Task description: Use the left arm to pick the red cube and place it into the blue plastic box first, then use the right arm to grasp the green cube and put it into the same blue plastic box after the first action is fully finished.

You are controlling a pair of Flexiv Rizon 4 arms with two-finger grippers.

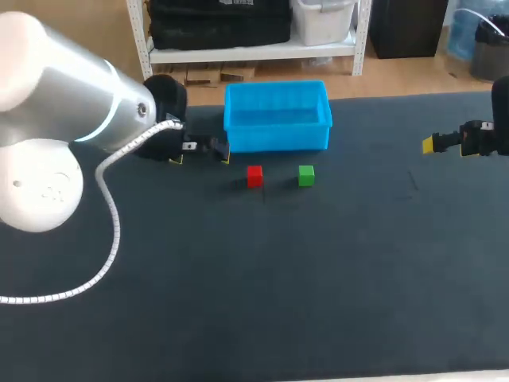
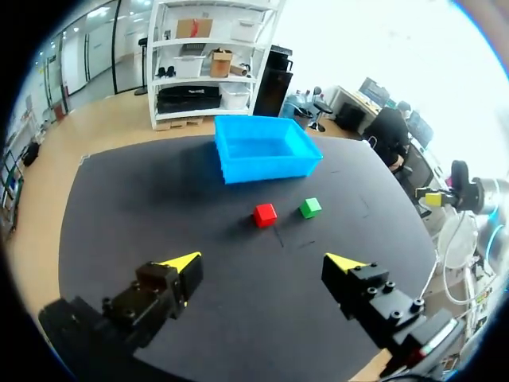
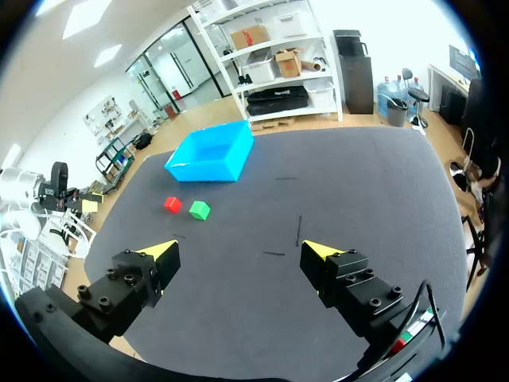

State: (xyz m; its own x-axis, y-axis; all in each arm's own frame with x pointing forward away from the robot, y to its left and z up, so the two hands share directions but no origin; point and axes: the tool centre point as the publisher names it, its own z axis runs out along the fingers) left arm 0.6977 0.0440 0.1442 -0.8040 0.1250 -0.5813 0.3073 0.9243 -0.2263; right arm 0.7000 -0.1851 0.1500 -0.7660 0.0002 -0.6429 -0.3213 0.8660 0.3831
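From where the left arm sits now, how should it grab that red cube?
Probably from straight above, the open left gripper closing on two opposite side faces of the red cube. It sits flat on the table, its top free. The green cube stands apart beside it; pinching the front and back faces should keep fingers clear.

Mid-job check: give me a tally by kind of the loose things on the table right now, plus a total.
Cubes: 2 (red cube, green cube)
Boxes: 1 (blue plastic box, nothing visible in it)
Total: 3
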